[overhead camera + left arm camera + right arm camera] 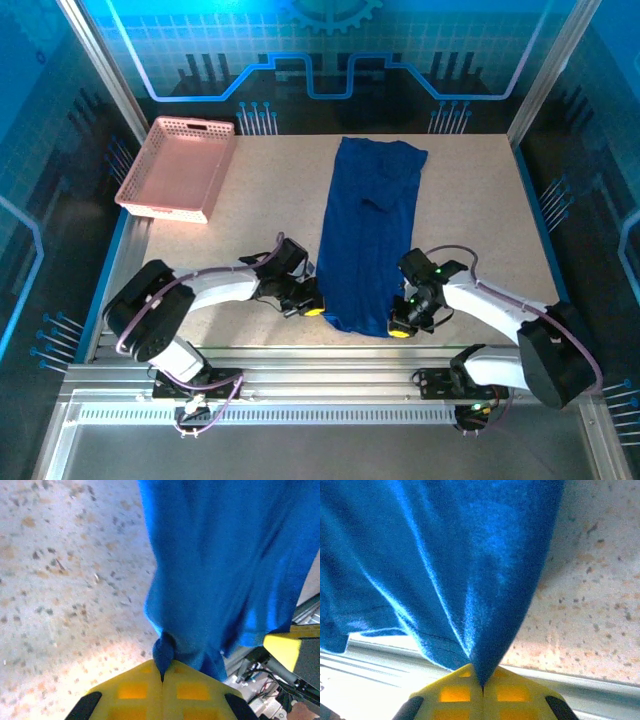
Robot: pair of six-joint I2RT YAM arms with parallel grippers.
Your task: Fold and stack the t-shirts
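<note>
blue-lit enclosure all round: glossy back wall panel (330,40) with a gear outline and circuit-like lines glowing cyan, dark side walls carrying the same line pattern, slanted aluminium posts (100,60) rising at the far corners.

below that, speckled beige desk (480,220): pale stone-look surface flecked with brown and grey, grainy up close from the wrists and washed bright by a patch of light just ahead of the pads. bounded at the near edge by ribbed aluminium rails (330,385), with both arm bases bolted on.

at the far left corner of the desk, set at a slight angle: pink plastic lattice basket (175,170), shallow and rectangular, well apart from the cloth.

down the middle, a little right of centre: royal-blue soft cloth t-shirt (370,230), laid as a long narrow strip from near the far edge to the near edge, rumpled and creased at the far end.

left fingers (312,310), yellow-padded, closed tight on the near left corner of the strip; from the wrist, pads pressed together with a knot of blue cloth squeezed between.

right fingers (400,330), likewise closed on the near right corner; cloth drawn to a point at the pinch and fanning out in folds, with desk to the right and pale rail beneath.
</note>
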